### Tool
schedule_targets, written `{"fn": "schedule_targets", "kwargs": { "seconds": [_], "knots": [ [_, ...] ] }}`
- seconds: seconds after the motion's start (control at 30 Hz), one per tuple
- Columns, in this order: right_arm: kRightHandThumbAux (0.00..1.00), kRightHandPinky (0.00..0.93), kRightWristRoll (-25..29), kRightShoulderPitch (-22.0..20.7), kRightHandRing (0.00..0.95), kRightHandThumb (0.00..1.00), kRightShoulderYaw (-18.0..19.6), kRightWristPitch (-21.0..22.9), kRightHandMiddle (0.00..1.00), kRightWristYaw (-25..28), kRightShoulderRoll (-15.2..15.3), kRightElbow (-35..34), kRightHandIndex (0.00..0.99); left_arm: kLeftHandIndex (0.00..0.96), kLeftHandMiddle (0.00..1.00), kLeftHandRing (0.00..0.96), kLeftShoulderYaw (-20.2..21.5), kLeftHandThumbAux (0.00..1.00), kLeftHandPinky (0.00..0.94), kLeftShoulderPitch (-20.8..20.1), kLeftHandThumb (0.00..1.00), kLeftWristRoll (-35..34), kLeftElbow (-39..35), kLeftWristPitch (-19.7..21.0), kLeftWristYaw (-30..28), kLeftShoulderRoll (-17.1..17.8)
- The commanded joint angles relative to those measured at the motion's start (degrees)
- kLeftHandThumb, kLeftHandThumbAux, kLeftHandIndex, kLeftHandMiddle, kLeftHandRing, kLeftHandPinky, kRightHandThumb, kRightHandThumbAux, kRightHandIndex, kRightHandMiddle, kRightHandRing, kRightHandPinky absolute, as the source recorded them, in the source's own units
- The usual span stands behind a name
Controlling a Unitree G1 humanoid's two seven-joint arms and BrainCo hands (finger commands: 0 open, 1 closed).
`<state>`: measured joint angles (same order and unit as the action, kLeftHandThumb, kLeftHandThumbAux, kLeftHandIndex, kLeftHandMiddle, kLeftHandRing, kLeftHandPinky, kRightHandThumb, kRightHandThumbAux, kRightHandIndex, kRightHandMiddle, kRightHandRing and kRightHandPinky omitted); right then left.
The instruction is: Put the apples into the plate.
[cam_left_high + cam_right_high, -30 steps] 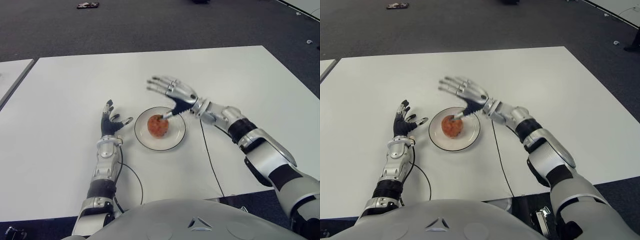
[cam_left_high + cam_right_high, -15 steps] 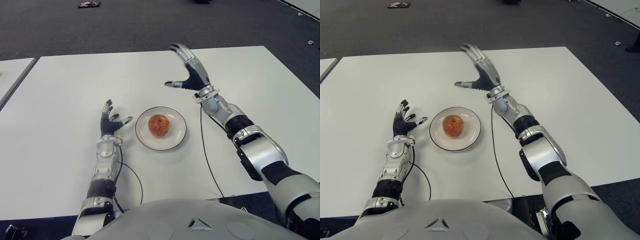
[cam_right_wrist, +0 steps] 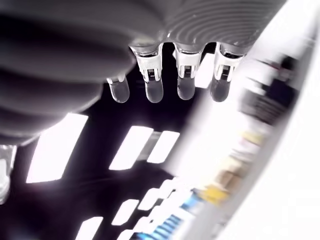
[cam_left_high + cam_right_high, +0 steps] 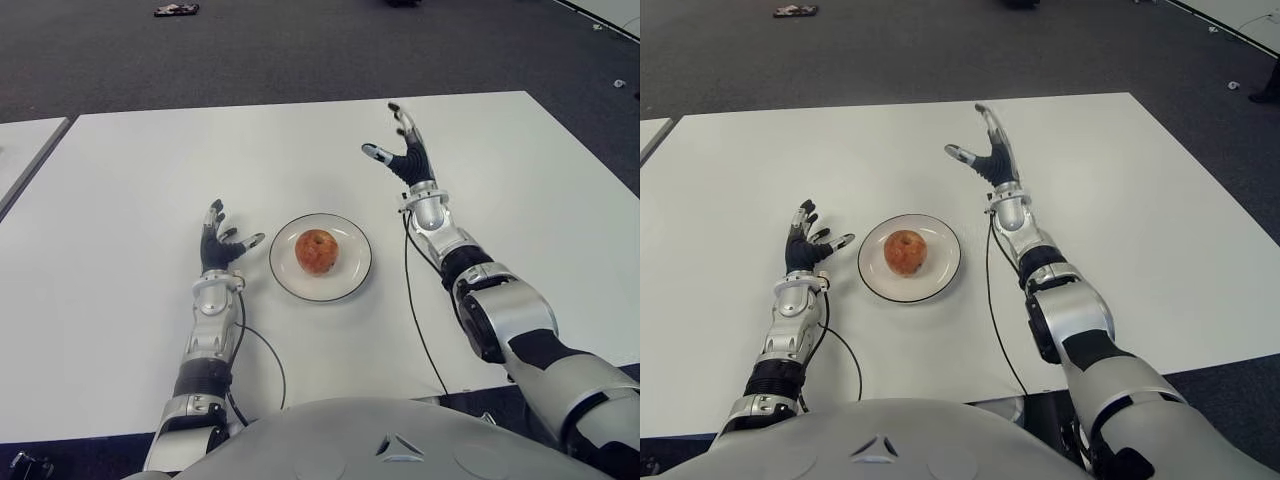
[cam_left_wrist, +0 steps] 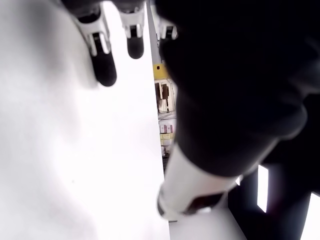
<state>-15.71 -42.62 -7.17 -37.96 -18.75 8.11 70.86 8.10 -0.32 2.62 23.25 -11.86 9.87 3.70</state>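
In the left eye view, a red and yellow round apple (image 4: 317,251) sits in the middle of a white round plate with a thin dark rim (image 4: 352,281); the plate stands on the large white rectangular table (image 4: 120,200), in the half toward the near edge and about midway between the left and right edges; the left hand (image 4: 221,243) lies just beside the plate on its left side, with the black fingers spread and nothing in them; the right hand (image 4: 404,153) is raised above the table beyond the plate and to its right, toward the far edge, palm turned to the left, fingers stretched upward and apart, holding nothing; a thin black cable (image 4: 420,325) runs over the table from the right forearm to the near edge, and another black cable (image 4: 262,351) curves beside the left forearm. In the right eye view the same scene shows; the apple (image 4: 905,252) and the open right hand (image 4: 986,151) are well apart. In the left wrist view, the dark fingertips (image 5: 105,70) are straight over the white table surface and grasp nothing. In the right wrist view, four pale fingertips (image 3: 152,91) point outward in a row, uncurled, with nothing between them.
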Motion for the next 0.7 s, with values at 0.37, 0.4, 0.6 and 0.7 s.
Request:
{"fn": "schedule_targets", "kwargs": {
  "seconds": [0.37, 0.4, 0.6, 0.7],
  "knots": [
    [0.487, 0.000, 5.77, 2.88, 0.000, 0.000, 6.49, 10.09, 0.000, 6.77, -1.87, 3.13, 0.000, 0.000, 0.000, 0.000, -0.04, 0.319, 0.029, 1.48, 0.000, -0.59, -0.76, 2.19, -0.75, 0.08],
    [0.490, 0.000, 5.88, 3.02, 0.000, 0.000, 6.69, 10.22, 0.000, 6.93, -1.93, 3.11, 0.000, 0.000, 0.000, 0.000, -0.04, 0.318, 0.029, 1.51, 0.000, -0.62, -0.76, 2.16, -0.77, 0.11],
    [0.529, 0.000, 7.15, 5.50, 0.000, 0.000, 8.32, 10.76, 0.000, 8.31, -2.68, 3.00, 0.000, 0.000, 0.000, 0.000, -0.31, 0.311, 0.028, 1.64, 0.000, -0.26, -0.76, 1.71, -0.48, 0.11],
    [0.544, 0.000, 7.34, 6.10, 0.000, 0.000, 8.78, 10.85, 0.000, 8.63, -2.84, 2.80, 0.000, 0.000, 0.000, 0.000, -0.40, 0.307, 0.025, 1.65, 0.000, -0.15, -0.79, 1.70, -0.44, 0.13]
  ]
}}
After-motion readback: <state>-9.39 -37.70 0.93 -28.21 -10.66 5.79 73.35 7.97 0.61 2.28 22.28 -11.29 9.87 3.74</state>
